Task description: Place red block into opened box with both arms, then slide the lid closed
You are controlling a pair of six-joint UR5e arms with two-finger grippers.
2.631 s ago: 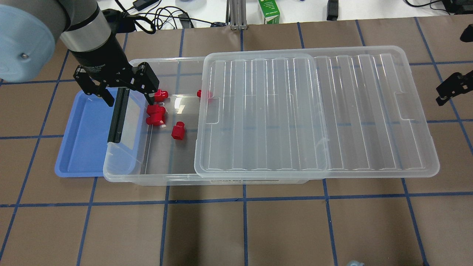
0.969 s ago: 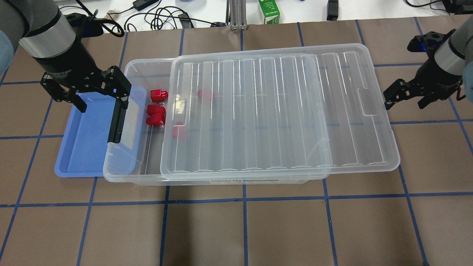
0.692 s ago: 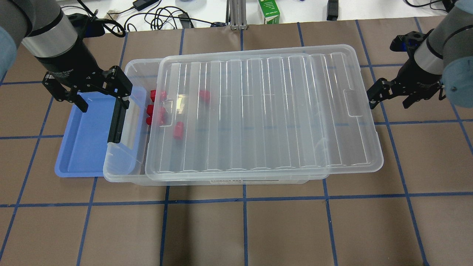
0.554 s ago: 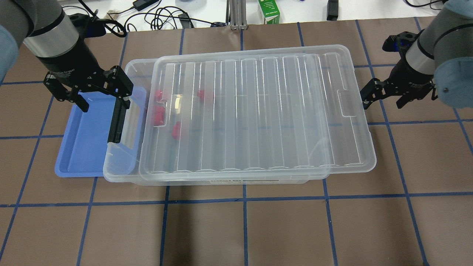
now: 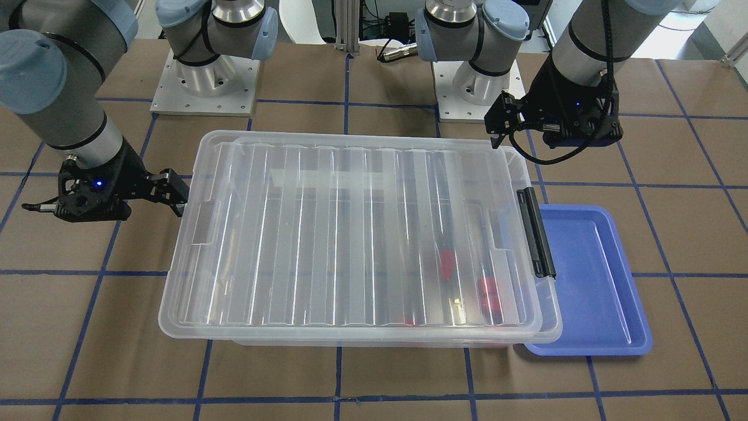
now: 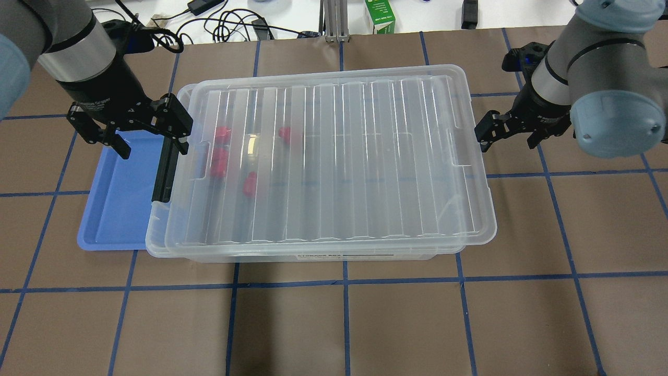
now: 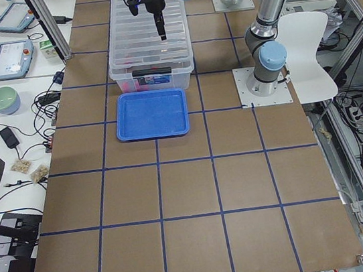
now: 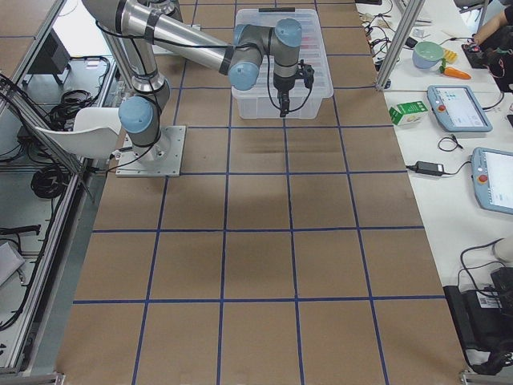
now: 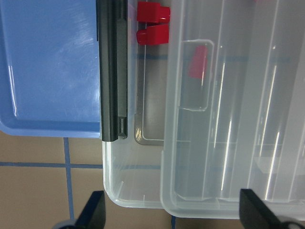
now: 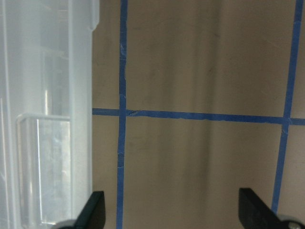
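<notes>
The clear ridged lid (image 6: 339, 156) lies over almost all of the box (image 6: 156, 230), leaving a narrow strip at the black bar (image 6: 166, 169) uncovered. Several red blocks (image 6: 219, 162) rest inside the box and show blurred through the lid; two red blocks (image 9: 152, 34) lie in the uncovered strip in the left wrist view. My left gripper (image 6: 152, 149) hangs open over the bar end, holding nothing. My right gripper (image 6: 509, 143) is open at the lid's other short end, with one finger (image 6: 482, 140) against the lid's rim (image 10: 81, 95).
An empty blue tray (image 6: 117, 193) lies beside the box's bar end. Cables and a green carton (image 6: 380, 15) sit beyond the table's far edge. Brown table with blue tape lines surrounds the box.
The lid has slid left across the box, covering the red blocks. My right gripper moved left with the lid's end. The left gripper barely moved and still hovers at the box's bar end.
</notes>
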